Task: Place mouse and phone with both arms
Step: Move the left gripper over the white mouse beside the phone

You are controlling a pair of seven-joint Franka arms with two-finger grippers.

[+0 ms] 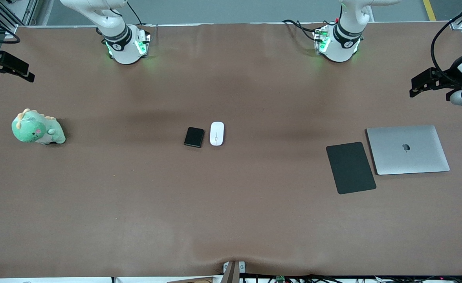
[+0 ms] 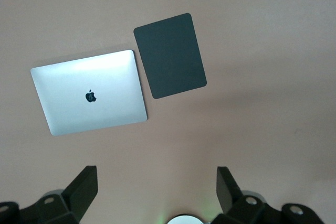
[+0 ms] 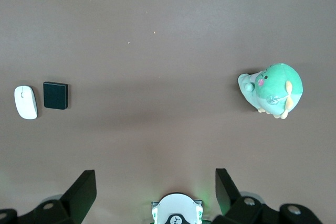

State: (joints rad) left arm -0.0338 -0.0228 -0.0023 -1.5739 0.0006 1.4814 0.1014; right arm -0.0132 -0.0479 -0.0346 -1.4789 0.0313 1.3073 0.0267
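Note:
The white mouse (image 1: 217, 133) and the black phone (image 1: 194, 137) lie side by side at the middle of the brown table, the phone toward the right arm's end. Both also show in the right wrist view, the mouse (image 3: 25, 102) and the phone (image 3: 55, 95). My left gripper (image 1: 415, 89) hangs high over the left arm's end of the table, open and empty (image 2: 156, 182). My right gripper (image 1: 27, 74) hangs high over the right arm's end, open and empty (image 3: 156, 184). Neither gripper is near the mouse or the phone.
A flat black mouse pad (image 1: 351, 168) and a shut silver laptop (image 1: 407, 149) lie side by side toward the left arm's end, both in the left wrist view (image 2: 170, 55) (image 2: 89, 93). A green plush dinosaur (image 1: 37, 128) sits toward the right arm's end.

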